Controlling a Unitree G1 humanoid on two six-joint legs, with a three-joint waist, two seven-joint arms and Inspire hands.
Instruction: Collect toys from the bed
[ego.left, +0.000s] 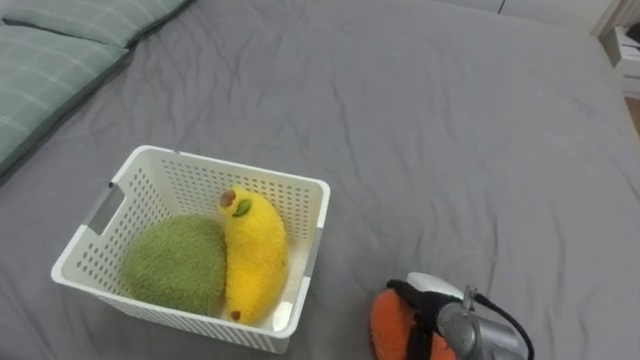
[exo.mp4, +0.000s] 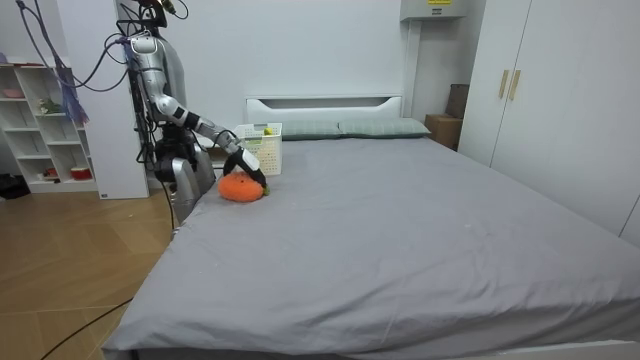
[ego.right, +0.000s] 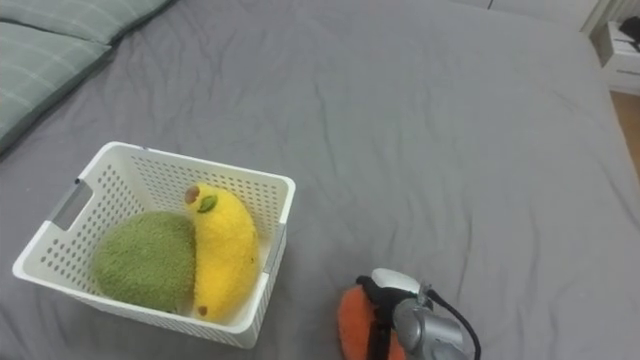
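A white lattice basket (ego.left: 290, 190) stands on the grey bed (ego.left: 450, 150) at my lower left. Inside it a round green plush toy (ego.left: 177, 265) lies against a yellow plush toy (ego.left: 255, 255). Right of the basket, near the bed's edge, lies an orange plush toy (ego.left: 388, 325). My right hand (ego.left: 432, 300) rests on top of it with dark fingers curled over its side. In the room view I stand beside the bed, my right hand (exo.mp4: 246, 168) reaching down to the orange toy (exo.mp4: 238, 189) in front of the basket (exo.mp4: 264, 146).
Green checked pillows (ego.left: 50, 60) lie at the head of the bed, beyond the basket. White furniture (ego.left: 626, 50) stands past the bed's far right corner. A wide stretch of grey sheet spreads to the right of the toys.
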